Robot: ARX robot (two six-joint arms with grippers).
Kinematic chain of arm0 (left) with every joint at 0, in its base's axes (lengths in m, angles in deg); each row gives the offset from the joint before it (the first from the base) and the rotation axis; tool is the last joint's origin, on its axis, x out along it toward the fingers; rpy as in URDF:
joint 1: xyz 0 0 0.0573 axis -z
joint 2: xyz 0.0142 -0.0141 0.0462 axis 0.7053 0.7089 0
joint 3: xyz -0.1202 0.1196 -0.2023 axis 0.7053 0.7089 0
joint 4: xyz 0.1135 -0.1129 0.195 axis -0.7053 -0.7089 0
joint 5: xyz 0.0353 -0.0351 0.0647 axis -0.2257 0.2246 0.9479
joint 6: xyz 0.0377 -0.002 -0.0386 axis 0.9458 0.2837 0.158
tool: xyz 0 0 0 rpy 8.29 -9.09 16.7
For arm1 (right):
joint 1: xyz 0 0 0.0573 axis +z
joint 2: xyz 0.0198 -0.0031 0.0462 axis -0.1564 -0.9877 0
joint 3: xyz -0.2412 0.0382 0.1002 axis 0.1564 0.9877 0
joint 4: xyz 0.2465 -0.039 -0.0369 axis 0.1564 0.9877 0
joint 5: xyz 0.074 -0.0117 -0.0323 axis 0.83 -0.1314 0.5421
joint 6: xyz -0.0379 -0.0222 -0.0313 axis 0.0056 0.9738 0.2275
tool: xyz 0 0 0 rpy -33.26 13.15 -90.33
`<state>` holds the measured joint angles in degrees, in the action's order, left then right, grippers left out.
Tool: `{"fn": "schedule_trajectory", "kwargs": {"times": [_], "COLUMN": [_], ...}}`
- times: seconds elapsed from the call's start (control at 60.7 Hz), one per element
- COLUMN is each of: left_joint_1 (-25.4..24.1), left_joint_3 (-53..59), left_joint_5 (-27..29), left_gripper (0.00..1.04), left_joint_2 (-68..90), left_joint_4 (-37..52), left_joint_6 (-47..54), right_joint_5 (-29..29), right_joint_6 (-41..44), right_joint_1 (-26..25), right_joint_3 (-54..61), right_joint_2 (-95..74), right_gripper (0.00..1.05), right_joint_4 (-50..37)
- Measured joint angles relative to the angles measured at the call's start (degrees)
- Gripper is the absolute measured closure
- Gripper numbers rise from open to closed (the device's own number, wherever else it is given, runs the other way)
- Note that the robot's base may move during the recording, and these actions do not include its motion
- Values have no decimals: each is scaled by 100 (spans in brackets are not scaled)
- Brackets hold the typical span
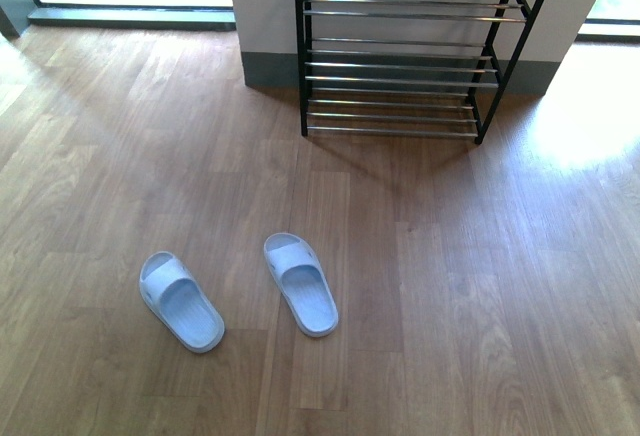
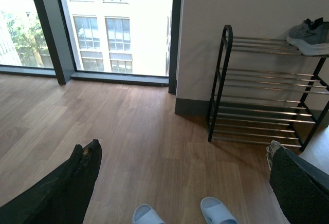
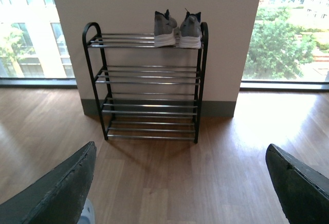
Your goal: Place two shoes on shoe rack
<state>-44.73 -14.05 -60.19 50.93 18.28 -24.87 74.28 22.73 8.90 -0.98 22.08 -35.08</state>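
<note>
Both shoes [image 3: 165, 28] sit on the rack [image 3: 149, 112] top; left gripper [image 2: 182, 149] and right gripper [image 3: 181, 152] are spread apart, empty. We think the risk is grabbing the slippers [image 1: 300, 281] by mistake.

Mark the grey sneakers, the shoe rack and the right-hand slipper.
grey sneakers [image 3: 164, 29]: right wrist view, heel of one shoe.
shoe rack [image 3: 123, 40]: right wrist view, top-tier chrome bars.
right-hand slipper [image 1: 305, 298]: front view, its footbed.
</note>
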Motion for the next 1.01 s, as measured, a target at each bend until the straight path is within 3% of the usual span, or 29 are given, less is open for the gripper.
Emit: {"fn": "schedule_trajectory", "kwargs": {"times": [1.005], "left_joint_1": [0], "left_joint_3": [0], "left_joint_5": [-2], "left_gripper": [9], "left_joint_2": [0], "left_joint_4": [0], "left_joint_6": [4], "right_joint_5": [0], "right_joint_6": [2], "right_joint_1": [0], "right_joint_3": [0], "right_joint_2": [2], "right_gripper": [9], "right_joint_4": [0]}}
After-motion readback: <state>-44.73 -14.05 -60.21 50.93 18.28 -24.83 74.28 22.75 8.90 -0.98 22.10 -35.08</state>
